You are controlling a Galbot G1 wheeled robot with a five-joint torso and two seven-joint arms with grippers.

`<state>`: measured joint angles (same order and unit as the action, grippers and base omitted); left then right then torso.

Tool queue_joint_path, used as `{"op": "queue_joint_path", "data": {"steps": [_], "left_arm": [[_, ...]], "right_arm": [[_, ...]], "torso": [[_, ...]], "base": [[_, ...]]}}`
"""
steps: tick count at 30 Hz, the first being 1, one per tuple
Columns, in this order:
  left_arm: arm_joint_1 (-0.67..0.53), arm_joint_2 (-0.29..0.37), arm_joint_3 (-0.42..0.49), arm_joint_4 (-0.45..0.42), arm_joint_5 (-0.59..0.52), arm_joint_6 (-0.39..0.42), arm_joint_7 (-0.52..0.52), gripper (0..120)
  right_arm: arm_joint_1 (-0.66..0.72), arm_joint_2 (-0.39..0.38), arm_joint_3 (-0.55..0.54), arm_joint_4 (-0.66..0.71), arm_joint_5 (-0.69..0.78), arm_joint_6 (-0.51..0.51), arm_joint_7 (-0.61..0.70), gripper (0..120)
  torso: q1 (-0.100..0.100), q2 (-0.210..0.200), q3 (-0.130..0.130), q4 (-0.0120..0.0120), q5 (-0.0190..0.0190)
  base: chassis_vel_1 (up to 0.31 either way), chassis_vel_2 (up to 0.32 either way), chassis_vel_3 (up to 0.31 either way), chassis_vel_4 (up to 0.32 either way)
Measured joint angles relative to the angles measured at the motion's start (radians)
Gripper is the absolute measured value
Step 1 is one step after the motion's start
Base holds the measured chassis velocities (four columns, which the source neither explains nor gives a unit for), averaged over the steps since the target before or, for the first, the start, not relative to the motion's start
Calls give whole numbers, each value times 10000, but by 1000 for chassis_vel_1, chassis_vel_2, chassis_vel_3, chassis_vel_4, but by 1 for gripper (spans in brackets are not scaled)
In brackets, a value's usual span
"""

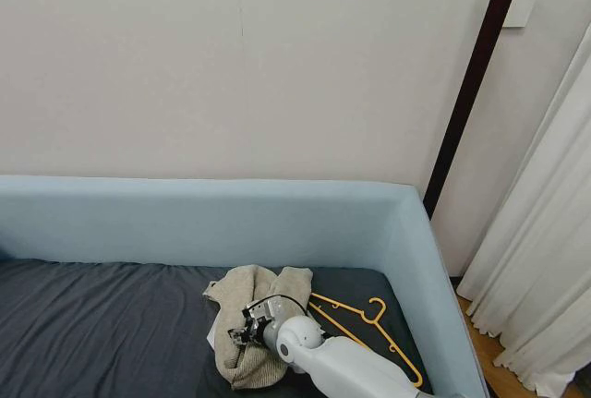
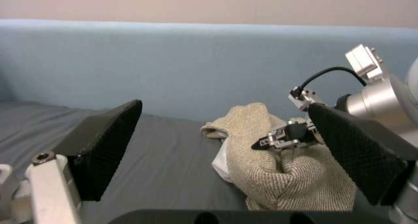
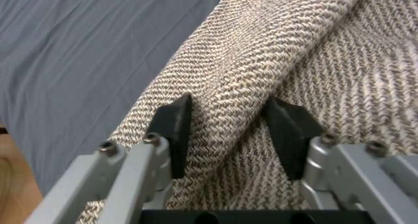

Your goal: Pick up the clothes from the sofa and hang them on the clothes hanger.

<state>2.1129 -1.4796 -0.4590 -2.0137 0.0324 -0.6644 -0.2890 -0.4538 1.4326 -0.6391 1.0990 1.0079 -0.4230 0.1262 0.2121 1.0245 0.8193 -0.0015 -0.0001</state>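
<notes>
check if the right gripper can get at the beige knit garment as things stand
Probably yes: the right gripper is open right at the beige knit garment, a raised fold sitting between its fingers, nothing in the way.

Blue sofa (image 1: pixel 185 223) bearing beige knit garment (image 1: pixel 247 284) and yellow hanger (image 1: pixel 342 307)

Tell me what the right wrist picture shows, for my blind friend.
The right tool, open, straddles a raised fold of beige knitted clothing. The clothing lies on a dark grey sofa cushion.
</notes>
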Motion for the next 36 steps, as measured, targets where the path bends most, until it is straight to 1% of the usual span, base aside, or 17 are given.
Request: {"op": "queue_joint_path", "data": {"steps": [2,3,4,5,8,9,11,17,20,22,23,28,29,32,33,34,36], "left_arm": [[-17,-8,1,2,-5,2,-5,100],[-17,-8,1,2,-5,2,-5,100],[-21,-19,2,9,-9,4,-9,100],[-24,-29,5,15,-10,10,-15,100],[-26,-61,15,19,-6,26,-20,100],[-26,-61,15,19,-6,26,-20,100],[-25,-82,17,19,-3,28,-26,100],[-41,-102,17,56,1,28,-57,100],[-71,-103,17,58,0,29,-66,100],[-122,-86,12,64,-2,28,-69,100],[-122,-86,12,64,-2,28,-69,100],[-273,-42,65,89,-50,29,-91,100],[-273,-42,65,89,-50,29,-91,100],[-368,-42,108,104,-76,35,-95,100],[-383,-44,113,103,-85,36,-97,100],[-383,-44,113,103,-85,36,-97,100],[-419,-51,123,103,-116,37,-99,100]], "right_arm": [[-1,-58,-23,45,10,10,0,30],[-1,-58,-23,45,10,10,0,30],[-4,-85,-41,77,11,24,-1,23],[-7,-95,-46,106,14,37,-4,20],[-11,-109,-70,176,125,62,0,5],[-11,-109,-70,176,125,62,0,5],[-24,-117,-85,228,155,112,0,0],[-82,-191,-103,360,164,295,20,0],[-107,-418,-19,729,198,360,113,0],[-20,-787,126,1359,366,409,227,0],[-20,-787,126,1359,366,409,227,0],[906,-2016,256,3216,1022,505,558,0],[906,-2016,256,3216,1022,505,558,0],[1578,-2582,263,4248,1509,519,773,0],[1733,-2698,284,4532,1654,519,847,0],[1733,-2698,284,4532,1654,519,847,0],[2104,-2994,363,5227,2005,519,1026,0]], "torso": [[0,0,0,-1,0],[0,0,0,-1,0],[0,0,0,0,0],[0,0,0,-1,0],[0,0,0,0,0],[0,0,0,0,0],[0,0,0,0,0],[0,0,0,1,0],[0,0,0,2,1],[-1,-1,1,0,2],[-1,-1,1,0,2],[-1,0,0,-2,1],[-1,0,0,-2,1],[-1,-1,0,-1,1],[-1,0,0,-1,1],[-1,0,0,-1,1],[-1,0,0,0,0]], "base": [[0,0,0,0],[0,0,0,0],[0,0,0,0],[0,0,0,0],[0,0,0,0],[0,0,0,0],[0,0,0,0],[0,0,0,0],[0,0,0,0],[0,0,0,0],[0,0,0,0],[0,0,0,0],[0,0,0,0],[0,0,0,0],[0,0,0,0],[0,0,0,0],[0,0,0,0]]}}
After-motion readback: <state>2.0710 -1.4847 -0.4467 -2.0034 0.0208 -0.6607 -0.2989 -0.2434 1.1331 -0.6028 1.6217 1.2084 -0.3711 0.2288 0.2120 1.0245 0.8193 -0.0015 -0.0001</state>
